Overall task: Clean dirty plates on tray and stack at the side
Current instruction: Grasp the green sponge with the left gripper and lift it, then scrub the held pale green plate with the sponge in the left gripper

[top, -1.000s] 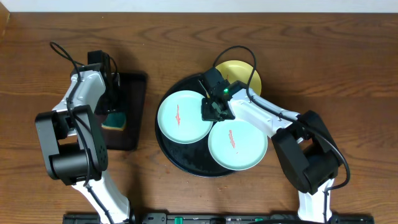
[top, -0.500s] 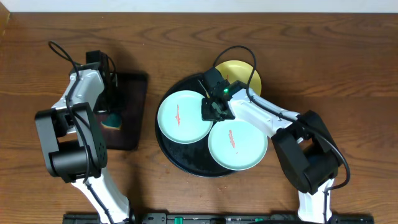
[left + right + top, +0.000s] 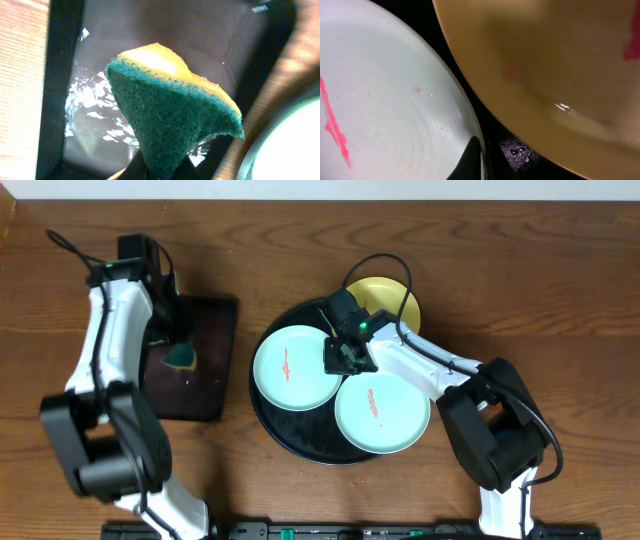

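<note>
**A:** Where are the plates sitting?

**B:** Two mint plates, the left mint plate (image 3: 293, 368) and the right mint plate (image 3: 381, 413), are lying flat in the round black tray (image 3: 272, 428), each showing a red smear. The yellow plate (image 3: 388, 298) is resting at the tray's far edge.

**A:** How are they likely handling?

**B:** I'm judging them stiff, light and glossy, so probably slippery where wet. The raised rim is looking like the only place to pinch.

**A:** And the grippers?

**B:** The left gripper (image 3: 176, 348) is pinching a sponge (image 3: 170, 115), green side facing the wrist camera, above the wet rectangular tray (image 3: 205, 395). The right gripper (image 3: 343, 358) is sitting low between all three plates. One fingertip is showing beside the left mint plate's rim, and the jaws are closed.

**A:** Anything getting in the way?

**B:** The plates are crowding each other, and the right arm is lying across the tray, so the sponge may be bumping into it on approach.
</note>
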{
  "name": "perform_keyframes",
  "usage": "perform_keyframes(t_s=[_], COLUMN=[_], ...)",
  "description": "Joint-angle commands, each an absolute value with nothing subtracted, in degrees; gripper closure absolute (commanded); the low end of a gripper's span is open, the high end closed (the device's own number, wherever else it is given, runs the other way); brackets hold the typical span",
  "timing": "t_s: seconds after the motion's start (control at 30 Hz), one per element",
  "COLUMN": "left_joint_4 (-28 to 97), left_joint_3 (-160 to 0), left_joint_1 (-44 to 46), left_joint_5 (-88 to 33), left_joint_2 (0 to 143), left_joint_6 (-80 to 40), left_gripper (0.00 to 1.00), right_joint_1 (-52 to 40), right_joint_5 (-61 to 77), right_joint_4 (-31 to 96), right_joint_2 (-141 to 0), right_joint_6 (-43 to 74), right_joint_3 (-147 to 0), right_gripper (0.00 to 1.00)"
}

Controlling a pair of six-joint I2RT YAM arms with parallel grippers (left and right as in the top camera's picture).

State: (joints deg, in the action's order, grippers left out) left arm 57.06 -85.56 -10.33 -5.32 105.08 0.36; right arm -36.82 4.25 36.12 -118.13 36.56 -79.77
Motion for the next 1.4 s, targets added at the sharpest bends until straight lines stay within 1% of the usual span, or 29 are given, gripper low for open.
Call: perform_keyframes(t_s=[0.0, 0.1, 0.27, 0.97, 1.17, 1.37], left_joint_4=[58.1, 58.7, 58.5, 57.6, 57.7, 56.1], left_joint_3=[-87.5, -87.5, -87.5, -87.5, -87.5, -85.5], left_joint_1=[-9.5, -8.6, -8.4, -7.9, -5.0, 2.3], left_joint_5=[-10.5, -10.4, -6.8, -6.9, -7.2, -10.1], left_joint_2=[101.1, 99.9, 99.9, 99.9, 99.9, 100.0], left_joint_6=[-0.8, -0.8, -2.3, -3.8, -7.2, -13.8], left_gripper=[0.93, 0.93, 0.93, 0.93, 0.93, 0.93], right_joint_1=[-37.6, -37.5, -37.5, -37.5, -37.5, -37.4], right_joint_5=[1.5, 1.6, 1.6, 3.5, 3.5, 4.8], right_joint_4=[35.5, 35.6, 35.8, 35.5, 35.6, 35.6], right_joint_2=[-121.1, -121.1, -121.1, -121.1, -121.1, -121.1], right_joint_6=[35.7, 35.7, 35.7, 35.7, 35.7, 35.7], right_joint_3=[-79.8, -79.8, -79.8, -79.8, -79.8, -79.8], right_gripper=[0.99, 0.99, 0.99, 0.99, 0.99, 0.99])
